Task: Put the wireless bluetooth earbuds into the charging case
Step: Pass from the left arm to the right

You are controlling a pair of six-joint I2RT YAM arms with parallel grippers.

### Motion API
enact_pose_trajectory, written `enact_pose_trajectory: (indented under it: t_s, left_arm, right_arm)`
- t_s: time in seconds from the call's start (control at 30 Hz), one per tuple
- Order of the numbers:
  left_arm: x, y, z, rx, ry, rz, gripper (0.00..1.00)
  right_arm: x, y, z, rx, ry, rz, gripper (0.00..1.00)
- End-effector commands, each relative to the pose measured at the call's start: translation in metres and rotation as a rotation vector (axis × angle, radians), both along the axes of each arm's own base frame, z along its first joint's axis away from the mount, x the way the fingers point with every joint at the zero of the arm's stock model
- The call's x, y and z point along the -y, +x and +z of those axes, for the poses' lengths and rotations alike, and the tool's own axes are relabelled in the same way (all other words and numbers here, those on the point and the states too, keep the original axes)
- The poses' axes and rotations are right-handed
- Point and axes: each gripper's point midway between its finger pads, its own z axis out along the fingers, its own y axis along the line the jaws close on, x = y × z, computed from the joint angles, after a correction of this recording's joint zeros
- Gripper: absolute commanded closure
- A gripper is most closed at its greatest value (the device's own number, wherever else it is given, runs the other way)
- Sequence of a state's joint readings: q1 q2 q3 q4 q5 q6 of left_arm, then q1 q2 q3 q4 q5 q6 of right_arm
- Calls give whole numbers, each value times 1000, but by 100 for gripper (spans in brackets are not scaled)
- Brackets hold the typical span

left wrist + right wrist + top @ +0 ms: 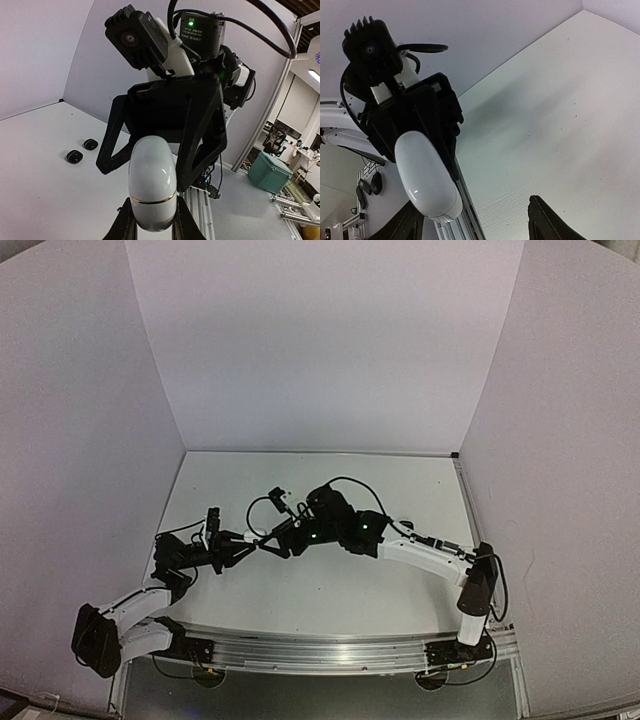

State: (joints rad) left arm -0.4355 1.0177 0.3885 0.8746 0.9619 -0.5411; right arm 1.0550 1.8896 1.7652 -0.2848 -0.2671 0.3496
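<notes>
Gripping a white charging case [152,180] by its lower end, the left tool [152,227] sits at the bottom of its own wrist view, fingers drawn narrow against the case's two sides. The case stands upright there, with a thin seam ringing it just above the fingers; it looks closed.

Just beyond the case, that view shows the other arm's black fingers spread to either side behind it. The right wrist view shows the same meeting from the opposite side: the right tool [472,222] is wide, one finger at each lower corner with nothing between them, and the white case hangs just ahead of its left finger. Whether that finger touches the case I cannot tell.

Farther back, only the left wrist view shows two black earbuds [74,156], lying near each other on the white bench [40,200], well apart from the case. The overhead view shows both arms meeting over the left part of the bench, but case and earbuds are too small or hidden there.
</notes>
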Motion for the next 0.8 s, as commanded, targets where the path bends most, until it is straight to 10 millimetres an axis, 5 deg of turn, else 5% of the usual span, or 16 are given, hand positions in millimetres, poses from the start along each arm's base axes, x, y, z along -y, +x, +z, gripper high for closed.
enact_pose_trajectory:
  t_s: [0.0,0.53,0.77]
  left_arm:
    - [-1,-9,28,49,-58,-54,100]
    - [-1,-9,30,53,-60,-57,100]
    - [-1,-9,29,46,-59,-54,100]
  right_arm:
    - [-6,-23,47,25,158,143,36]
    - [-27,-23,48,-31,204,203,70]
    - [-30,-21,47,-45,209,211,100]
